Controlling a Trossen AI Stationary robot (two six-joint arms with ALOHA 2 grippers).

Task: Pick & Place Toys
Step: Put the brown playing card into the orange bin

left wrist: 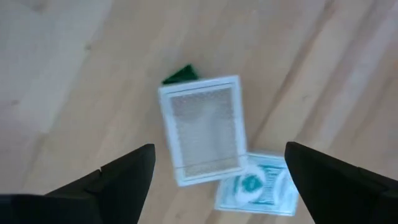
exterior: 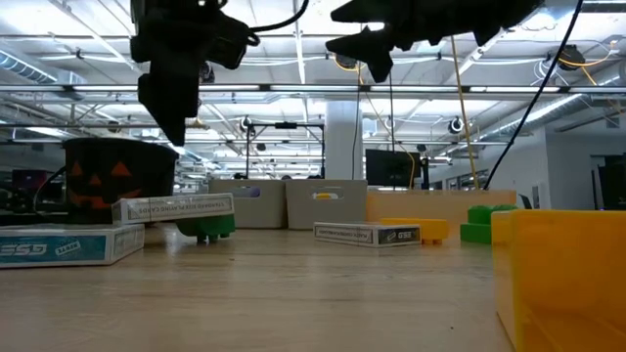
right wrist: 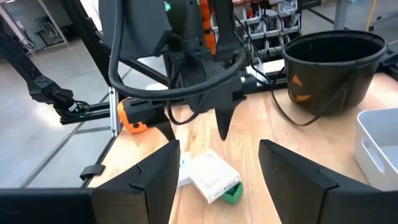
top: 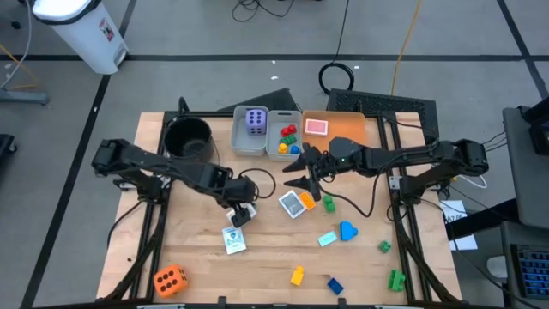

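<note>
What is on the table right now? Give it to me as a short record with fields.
left pincer: open, above a card box lying on a second box, holding nothing
right pincer: open, raised mid-table, empty
left bin: purple die
right bin: small bricks
orange tray: red card
black bucket: far left corner
loose: orange die, blue heart

Robotics lab: open hall, ceiling pipes [exterior: 411,90], monitors [exterior: 391,166], floor cables [top: 339,73].

A white card box [left wrist: 205,127] hides most of a green brick [left wrist: 180,74] and overlaps 1 blurred card [left wrist: 258,190].
</note>
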